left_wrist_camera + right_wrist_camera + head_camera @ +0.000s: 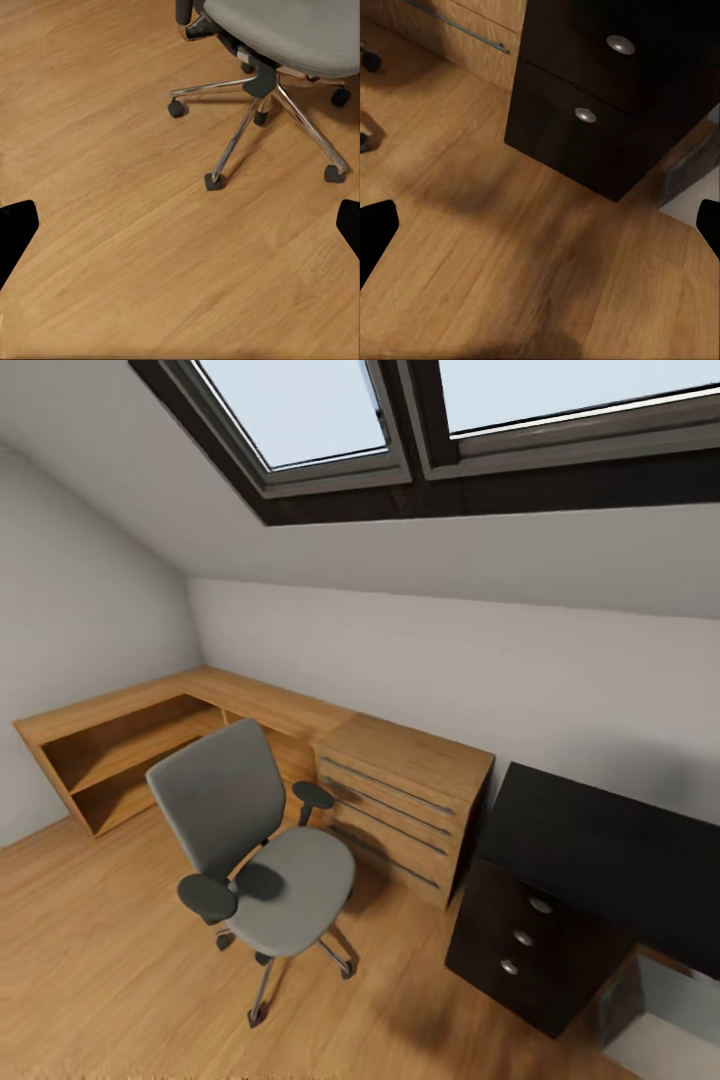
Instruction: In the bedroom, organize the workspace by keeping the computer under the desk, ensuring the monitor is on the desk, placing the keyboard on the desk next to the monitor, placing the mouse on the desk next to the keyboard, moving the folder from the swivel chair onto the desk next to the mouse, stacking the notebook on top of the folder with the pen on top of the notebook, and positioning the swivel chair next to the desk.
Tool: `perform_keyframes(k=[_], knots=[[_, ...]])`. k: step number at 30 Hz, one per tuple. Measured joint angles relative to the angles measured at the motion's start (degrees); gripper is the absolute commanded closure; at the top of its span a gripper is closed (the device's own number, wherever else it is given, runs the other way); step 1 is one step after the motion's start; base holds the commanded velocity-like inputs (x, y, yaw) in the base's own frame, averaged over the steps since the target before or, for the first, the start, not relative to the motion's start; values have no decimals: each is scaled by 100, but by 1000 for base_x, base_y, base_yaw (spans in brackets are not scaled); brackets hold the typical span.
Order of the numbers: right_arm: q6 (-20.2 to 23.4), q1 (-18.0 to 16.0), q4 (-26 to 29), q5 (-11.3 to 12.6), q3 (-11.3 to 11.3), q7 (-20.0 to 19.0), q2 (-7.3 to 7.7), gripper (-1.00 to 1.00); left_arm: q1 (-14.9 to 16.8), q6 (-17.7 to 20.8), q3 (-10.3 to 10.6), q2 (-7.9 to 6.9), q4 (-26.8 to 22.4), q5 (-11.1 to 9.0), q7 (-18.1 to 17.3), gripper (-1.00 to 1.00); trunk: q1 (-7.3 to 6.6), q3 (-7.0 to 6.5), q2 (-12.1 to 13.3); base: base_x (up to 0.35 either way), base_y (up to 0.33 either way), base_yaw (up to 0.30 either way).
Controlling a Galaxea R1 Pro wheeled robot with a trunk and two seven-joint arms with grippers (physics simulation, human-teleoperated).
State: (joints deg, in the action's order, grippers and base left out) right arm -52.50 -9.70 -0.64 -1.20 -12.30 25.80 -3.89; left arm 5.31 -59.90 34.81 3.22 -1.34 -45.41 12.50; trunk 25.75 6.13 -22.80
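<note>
The swivel chair (255,840), with its grey seat bare, stands on the wooden floor in front of the light wooden shelving. Right of it is the desk (610,850), with a glossy black top and a dark drawer unit (525,945) with silver knobs. A pale corner of the computer (668,1028) shows under the desk top. My left gripper (180,229) hangs open over the floor near the chair's chrome base (255,112). My right gripper (540,225) is open above the floor in front of the drawer unit (585,112), beside the computer (695,206). Monitor, keyboard, mouse, folder, notebook and pen are out of view.
Low light wooden shelving (120,745) runs along the left wall into the corner. A wooden drawer chest (400,805) stands between the chair and the desk. The ceiling slopes down to the far wall, with skylights (300,410) above. Open floor lies to the left in front of the chair.
</note>
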Motion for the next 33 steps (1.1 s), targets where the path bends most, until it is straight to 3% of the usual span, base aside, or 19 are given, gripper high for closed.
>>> perform_keyframes(k=[13,17,18,19,22,27,33], knots=[[31,-1,17,16,40,-36,23,-100,0,0,-21,-20,0,-8,27,-100,0,51,0,0,0,248],[31,-1,17,19,175,-33,35,-100,0,0,-10,-22,0,-9,23,-100,0,72,0,0,0,230],[31,0,17,19,201,-35,36,-100,0,129,-5,-23,0,-9,30,-100,0,78,0,0,0,224],[31,0,17,19,225,-37,37,-100,0,721,-4,-30,-1,9,33,-100,0,84,0,0,0,223],[31,-1,17,19,248,-37,44,-100,0,1629,2,-43,-18,36,19,-100,0,101,0,0,0,221],[31,-1,17,18,255,-35,54,-100,1,1914,10,-45,-24,44,8,-100,0,130,0,0,0,219],[31,-1,17,18,256,-38,65,-100,1,1960,12,-59,-25,53,5,-100,0,166,0,0,0,213]])
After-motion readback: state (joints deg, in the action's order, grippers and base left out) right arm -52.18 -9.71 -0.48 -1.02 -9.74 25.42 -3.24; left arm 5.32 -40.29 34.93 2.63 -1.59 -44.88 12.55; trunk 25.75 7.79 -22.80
